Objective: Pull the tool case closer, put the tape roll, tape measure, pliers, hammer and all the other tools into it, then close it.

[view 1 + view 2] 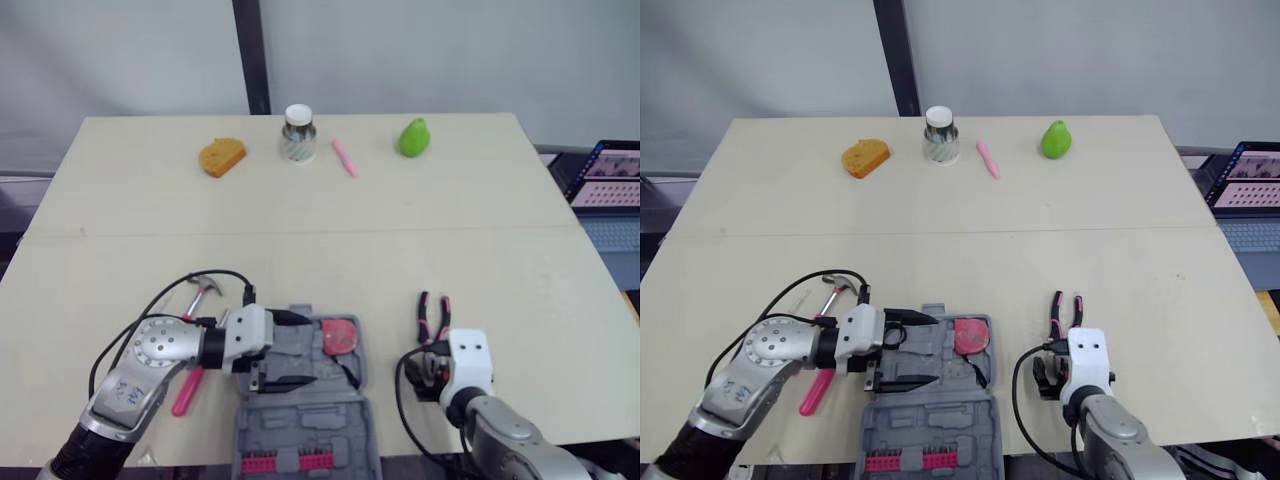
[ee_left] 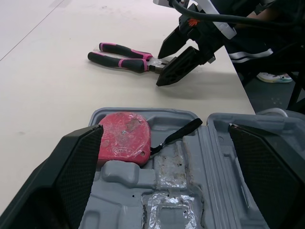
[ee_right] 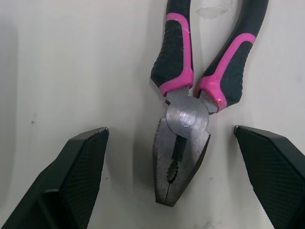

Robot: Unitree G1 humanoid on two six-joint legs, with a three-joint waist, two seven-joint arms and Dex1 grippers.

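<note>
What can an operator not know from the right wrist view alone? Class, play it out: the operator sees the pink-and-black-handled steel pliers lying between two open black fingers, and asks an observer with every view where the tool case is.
Observer: The grey plastic tool case lies open at the near edge of the pale table, left of your pliers.
Operator: Is anything packed yet?
Observer: A red tape measure sits in the case's far half.
Operator: And the hammer?
Observer: The pink-handled hammer lies on the table, left of the case.
</note>
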